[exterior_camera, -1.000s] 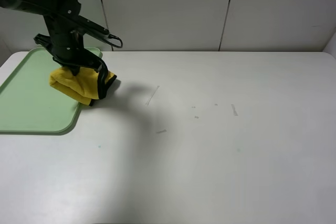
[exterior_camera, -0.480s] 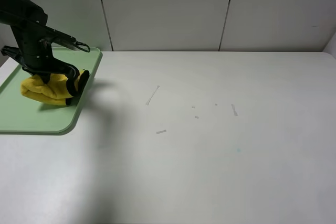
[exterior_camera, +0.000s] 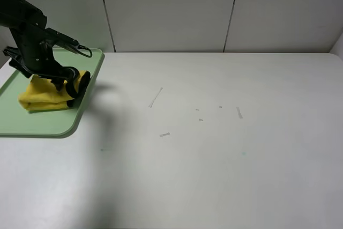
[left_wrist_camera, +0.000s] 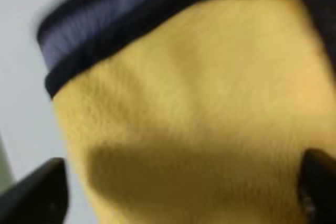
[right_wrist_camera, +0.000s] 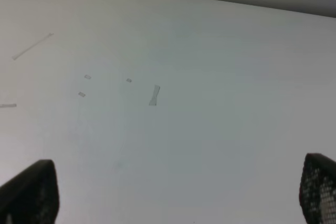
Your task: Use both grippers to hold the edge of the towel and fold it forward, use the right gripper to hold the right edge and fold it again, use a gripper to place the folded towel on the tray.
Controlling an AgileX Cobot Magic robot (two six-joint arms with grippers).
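The folded yellow towel (exterior_camera: 43,96) with a dark edge lies on the light green tray (exterior_camera: 32,124) at the far left of the table. My left gripper (exterior_camera: 72,87) sits over the towel's middle. In the left wrist view the towel (left_wrist_camera: 199,103) fills the frame, and the left gripper (left_wrist_camera: 184,192) has its fingertips (left_wrist_camera: 47,190) wide apart on either side of the cloth, so it is open. My right gripper (right_wrist_camera: 178,192) is open and empty above the bare table. It is out of the exterior high view.
The white table (exterior_camera: 214,159) carries a few small tape scraps (exterior_camera: 155,97) near its middle. A panelled wall stands along the back edge. The tray's right rim lies close to my left arm.
My left arm carried the towel leftward from the tray's right rim onto the tray. The towel now lies flatter on the tray and the gripper stands slightly lower over its middle.
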